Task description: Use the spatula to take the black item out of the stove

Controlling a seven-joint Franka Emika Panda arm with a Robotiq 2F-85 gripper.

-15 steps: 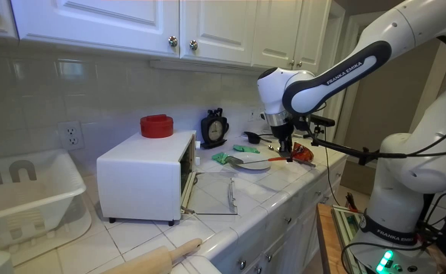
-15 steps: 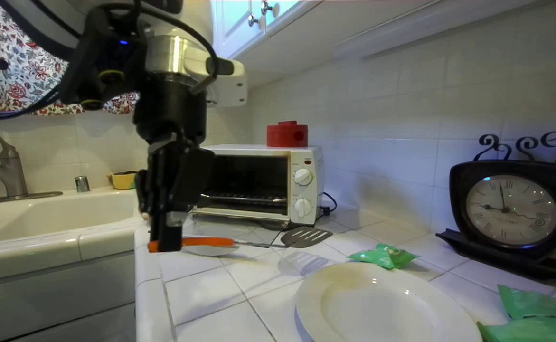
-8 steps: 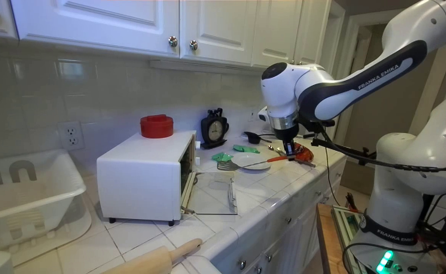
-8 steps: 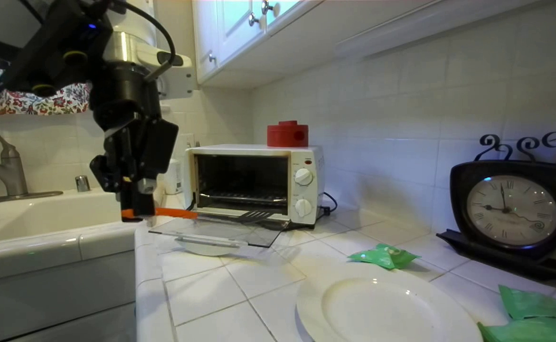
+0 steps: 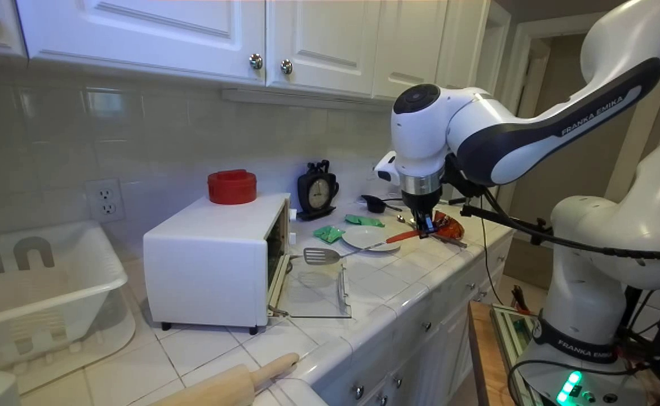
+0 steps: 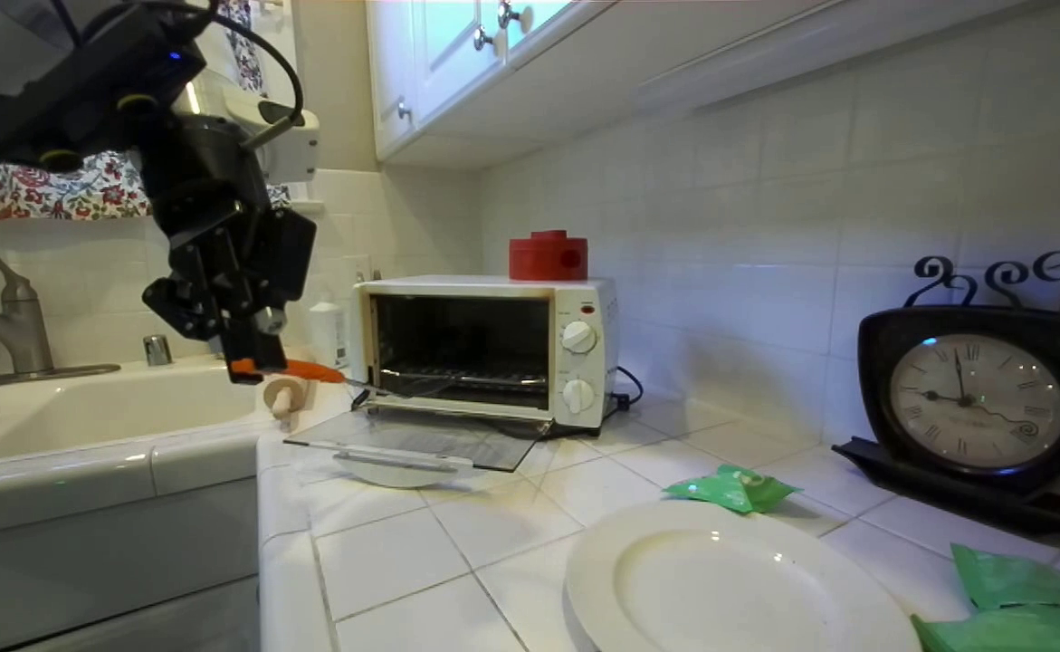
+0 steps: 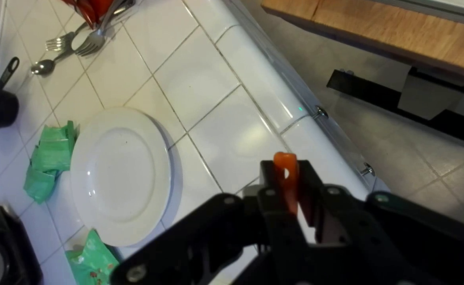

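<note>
Just outside the white box-shaped oven (image 5: 211, 270) hangs the slotted blade (image 5: 324, 256) of the orange-handled metal spatula (image 5: 393, 239) I hold pinched in my black two-fingered gripper (image 7: 287, 170).

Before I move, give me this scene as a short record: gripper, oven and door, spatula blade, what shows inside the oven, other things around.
Gripper: shut on the orange handle of the spatula
Oven: white, front open
Door: glass, folded down
Blade: slotted, held above the door, outside the oven
Inside: dark; wire rack shows, black item can't be made out
On top: red round container
Plate: white, green packets beside it
Also around: black clock, rolling pin
</note>
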